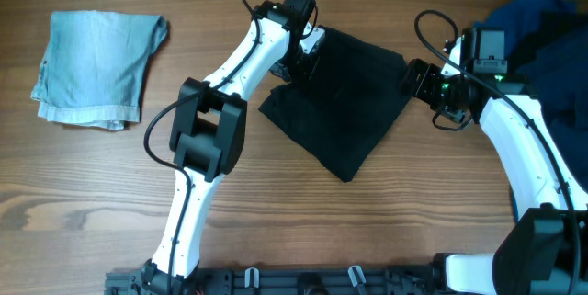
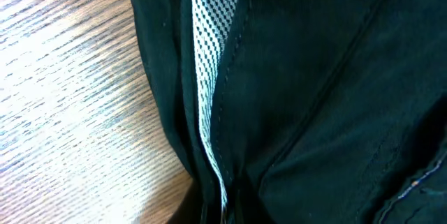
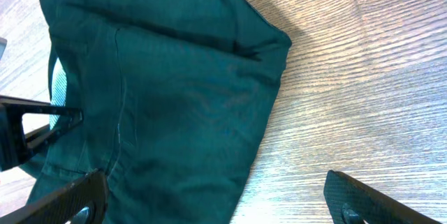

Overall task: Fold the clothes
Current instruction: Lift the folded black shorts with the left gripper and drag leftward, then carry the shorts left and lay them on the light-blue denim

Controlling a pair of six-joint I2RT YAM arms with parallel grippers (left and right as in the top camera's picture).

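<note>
Black shorts (image 1: 344,116): lie spread near the middle of the wooden table (image 1: 276,231). They are turned cornerwise, with one corner pointing toward the robot's base, and sit between the two grippers.

Left gripper (image 1: 306,56): at the far left corner of the shorts, jaws closed together on the cloth there. Its own camera is filled with black fabric gathered into folds that run together at the bottom of the view; the fingertips show at the bottom edge.

Mesh lining (image 2: 209,56): a white dotted strip showing between the black folds, seen from both wrists.

Right gripper (image 1: 411,79): spread as wide as it goes and holding nothing. It stands at the right corner of the shorts. From overhead it cannot be told whether it touches the cloth or hangs just above it.

Right gripper, wrist view (image 3: 214,178): one finger (image 3: 70,196) stands in front of the cloth and the other over bare wood. The edge of the shorts runs down between them.

Denim piece (image 1: 96,70): pale blue and folded, on the far left of the table, well apart from both grippers.

Blue garments (image 1: 542,28): a royal-blue and navy heap at the far right corner, just behind the right arm.
</note>
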